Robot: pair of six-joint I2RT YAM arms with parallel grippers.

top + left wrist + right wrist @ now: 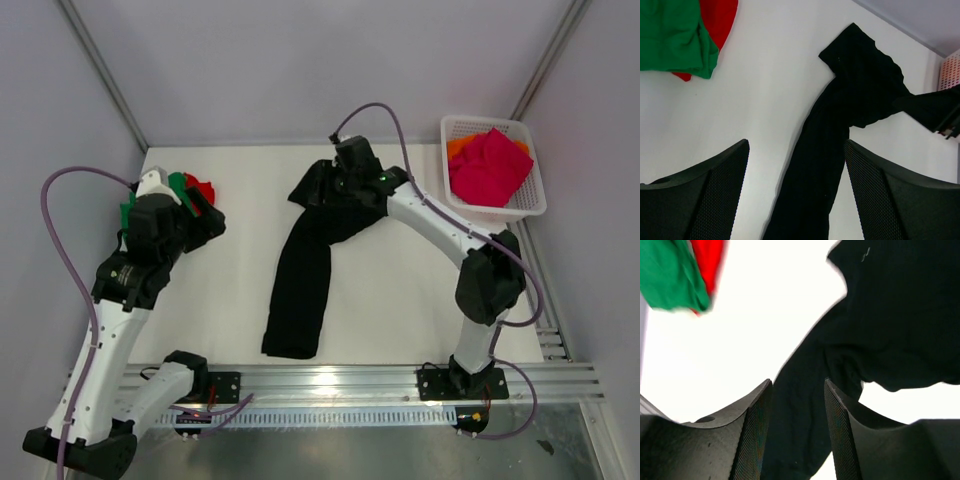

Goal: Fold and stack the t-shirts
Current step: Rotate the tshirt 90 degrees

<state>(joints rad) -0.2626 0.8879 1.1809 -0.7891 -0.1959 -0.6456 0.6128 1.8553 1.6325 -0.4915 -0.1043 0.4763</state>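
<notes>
One black shirt point(300, 285) runs near-to-far, far end under the released right pincer point(797, 386); the released left pincer point(796, 143) lies farther off.

Left arm point(110, 330) and right arm point(440, 225): white link shells, black joint housings. A mauve cable point(60, 250) loops along each. The jaws' inner faces are black mesh-textured.

Three views over one table point(400, 300)
It is seen steeply from above; the black t-shirt point(300, 280) is shared, nearer, by both forward-tilted wrist views.
</notes>
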